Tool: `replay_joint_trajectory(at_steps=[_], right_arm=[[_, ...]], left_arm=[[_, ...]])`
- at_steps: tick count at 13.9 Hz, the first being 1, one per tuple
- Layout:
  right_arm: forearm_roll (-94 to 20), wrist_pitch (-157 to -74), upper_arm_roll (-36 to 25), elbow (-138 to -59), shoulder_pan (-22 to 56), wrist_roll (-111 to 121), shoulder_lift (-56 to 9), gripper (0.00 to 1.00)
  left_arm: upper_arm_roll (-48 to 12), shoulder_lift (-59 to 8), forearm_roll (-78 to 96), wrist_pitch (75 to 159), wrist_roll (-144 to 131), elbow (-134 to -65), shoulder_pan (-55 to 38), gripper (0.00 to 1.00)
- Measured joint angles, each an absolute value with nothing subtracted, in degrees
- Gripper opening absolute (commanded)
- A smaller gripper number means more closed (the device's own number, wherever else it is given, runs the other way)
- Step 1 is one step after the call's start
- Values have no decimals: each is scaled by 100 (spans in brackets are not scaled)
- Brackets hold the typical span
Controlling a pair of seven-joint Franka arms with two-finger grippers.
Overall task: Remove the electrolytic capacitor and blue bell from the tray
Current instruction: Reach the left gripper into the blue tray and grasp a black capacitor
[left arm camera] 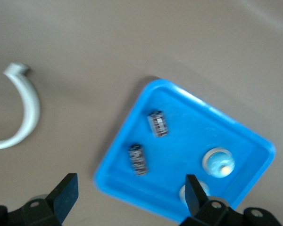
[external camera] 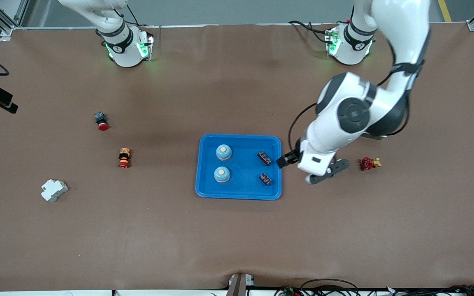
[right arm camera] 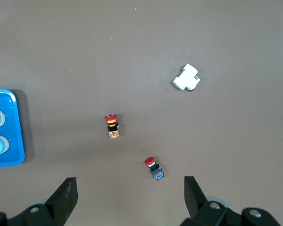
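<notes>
Right pincer at left edge of front view; second bell (left arm camera: pixel 194 190) half hidden by left pincer finger.

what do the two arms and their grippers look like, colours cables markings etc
Both are glossy white Franka arms with black joint bands and green lights glowing at their bases. The left arm has a round dark grey joint cap and black cables looping along it. The left gripper and right gripper both have dark, flat fingers on black mounts with small screw holes.

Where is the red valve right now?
In the front view the red valve lies on the table toward the left arm's end, beside the open left gripper, outside the blue tray.
</notes>
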State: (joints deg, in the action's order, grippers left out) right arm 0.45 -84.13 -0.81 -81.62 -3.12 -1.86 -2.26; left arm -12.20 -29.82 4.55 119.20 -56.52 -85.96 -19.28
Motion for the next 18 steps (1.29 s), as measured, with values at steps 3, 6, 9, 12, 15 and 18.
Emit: replay_joint_trajectory(at_steps=[3,6,9,12,15,18], right_arm=[[45,-8413,-82,-8179,-312,-186,-227,100],[45,-8413,-82,-8206,-312,-186,-226,100],[19,-8442,-76,-8299,-308,-186,-226,100],[-131,-8478,-62,-8454,-246,-190,-227,100],[-161,-8587,-58,-8586,-38,-342,-228,100],[-180,-8943,-52,-8921,255,-834,-230,100]], left_arm=[[-1215,-3474,455,12619,-6396,-8589,-2130,100],[-1208,-3805,455,13014,-6972,-8580,-2208,100],[-1189,-4032,420,13336,-7459,-8573,-2356,100],[-1171,-4254,97,13388,-7790,-8569,-2572,100],[-1166,-4425,-78,13393,-7872,-8571,-2658,100],[-1143,-4505,-116,13381,-7872,-8588,-2657,100]])
